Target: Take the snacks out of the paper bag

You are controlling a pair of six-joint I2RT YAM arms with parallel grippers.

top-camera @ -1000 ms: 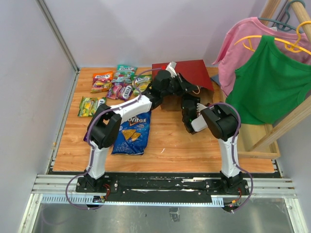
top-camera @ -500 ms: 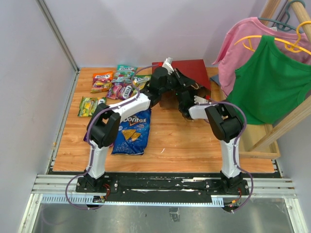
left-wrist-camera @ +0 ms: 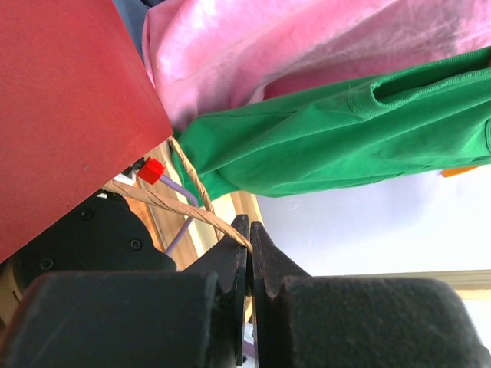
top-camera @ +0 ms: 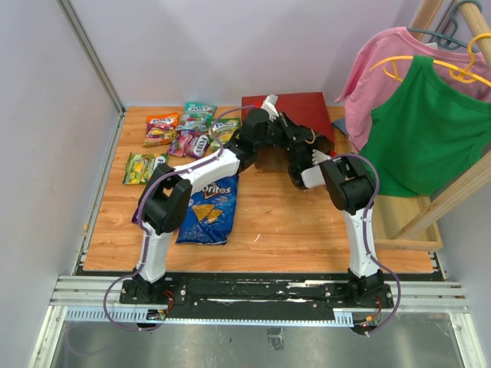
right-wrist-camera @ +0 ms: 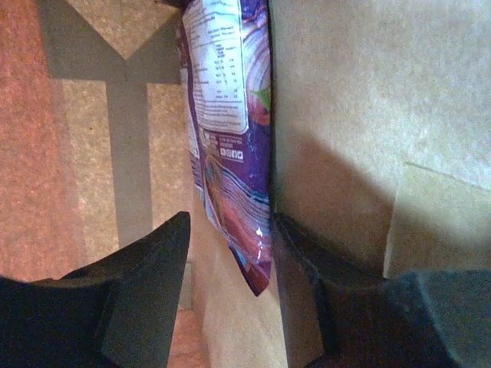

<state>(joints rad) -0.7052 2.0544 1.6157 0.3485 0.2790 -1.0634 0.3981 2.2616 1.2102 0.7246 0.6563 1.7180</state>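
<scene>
At twelve o'clock, the left end effector (left-wrist-camera: 249,234) pinches the paper bag (top-camera: 295,107) by its handle (left-wrist-camera: 192,180). The right end effector (right-wrist-camera: 230,230) is open astride a purple packet (right-wrist-camera: 230,115) and should close next.

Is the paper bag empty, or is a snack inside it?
Not empty. A purple packet lies against the paper bag's brown inside, between the open right gripper's fingers.

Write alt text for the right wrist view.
The right gripper is open, one black finger on each side of the lower end of a glossy purple snack packet, inside the brown kraft paper bag.
</scene>
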